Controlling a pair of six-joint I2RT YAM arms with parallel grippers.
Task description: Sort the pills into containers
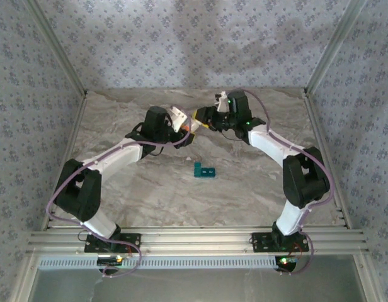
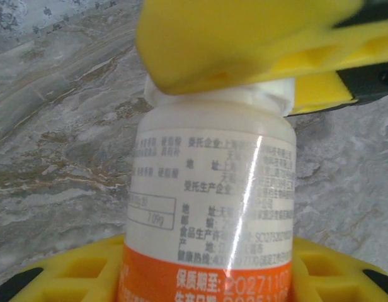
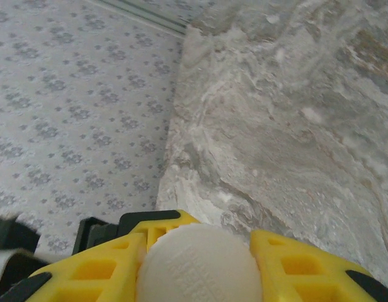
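White bottle (image 2: pixel 210 189) label: small Chinese print; orange band (image 2: pixel 150 283): "保质期至", digits starting "2027"

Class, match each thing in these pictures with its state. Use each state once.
Things:
1. bottle
2. cap
3. pill box

States:
A. lying free on the table
B. clamped by the right gripper
C. held by the left gripper

Pairs: 1-C, 2-B, 3-A

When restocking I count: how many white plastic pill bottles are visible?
1: the orange-banded white plastic pill bottle, held between the left gripper and right gripper, beyond the teal compartment strip.
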